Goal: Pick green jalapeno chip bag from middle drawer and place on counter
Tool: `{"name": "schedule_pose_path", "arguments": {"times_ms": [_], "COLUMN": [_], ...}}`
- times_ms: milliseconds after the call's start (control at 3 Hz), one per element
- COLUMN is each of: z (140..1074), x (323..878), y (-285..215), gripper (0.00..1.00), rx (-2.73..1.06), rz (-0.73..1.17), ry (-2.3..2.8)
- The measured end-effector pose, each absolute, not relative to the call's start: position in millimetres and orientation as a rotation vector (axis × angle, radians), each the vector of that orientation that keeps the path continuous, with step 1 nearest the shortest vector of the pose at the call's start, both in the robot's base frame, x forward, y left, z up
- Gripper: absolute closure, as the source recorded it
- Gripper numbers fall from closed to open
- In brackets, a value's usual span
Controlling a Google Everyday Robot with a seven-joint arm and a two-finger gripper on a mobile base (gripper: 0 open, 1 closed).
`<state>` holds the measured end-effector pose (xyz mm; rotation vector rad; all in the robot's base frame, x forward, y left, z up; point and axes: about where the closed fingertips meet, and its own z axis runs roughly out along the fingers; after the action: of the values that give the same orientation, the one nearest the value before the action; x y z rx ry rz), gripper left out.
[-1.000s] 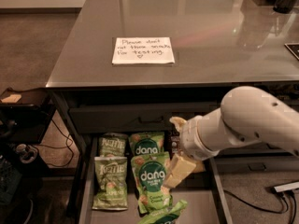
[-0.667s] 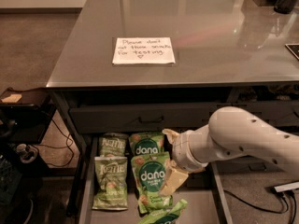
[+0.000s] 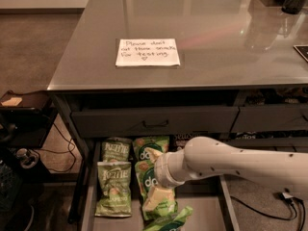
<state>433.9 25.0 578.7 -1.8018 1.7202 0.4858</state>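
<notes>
**Camera view: gripper sits over the centre column of bags**

Low in the frame, the middle drawer (image 3: 89, 196) stands pulled out beneath the counter (image 3: 216, 32), which carries a paper note (image 3: 147, 52). Two pale green jalapeno chip bags lie along the drawer's left side. The upper Kettle bag (image 3: 115, 149) is tucked close under the drawer front with the bar handle (image 3: 154, 121), and the lower Kettle bag (image 3: 114, 186) lies more in the open.

The gripper (image 3: 153, 177) comes in from the right on its white arm. It hangs over the dang bags (image 3: 153, 146) in the centre column, just right of the Kettle pair. Its pale fingers (image 3: 157, 197) look spread apart, with nothing held between them.

The step in hand is the reach, and it is lined up. A good approach:

- Keep the gripper lined up over a dang bag in the centre column.
- Keep the jaws wide so they straddle the bag across its narrow width.
- Descend gently, because the crinkly film will likely slide or buckle.
- Stay clear of the neighbouring Kettle bag so that only one bag is pinched.
</notes>
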Motion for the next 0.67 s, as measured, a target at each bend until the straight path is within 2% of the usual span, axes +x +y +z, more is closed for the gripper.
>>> {"name": "schedule_pose_path", "arguments": {"times_ms": [333, 667], "z": [544.1, 543.7], "x": [453.2, 452.5], "y": [66.6, 65.3], "gripper": [0.0, 0.0], "rx": [-1.795, -1.795], "rz": [0.449, 0.45], "ry": [1.705, 1.708]}}
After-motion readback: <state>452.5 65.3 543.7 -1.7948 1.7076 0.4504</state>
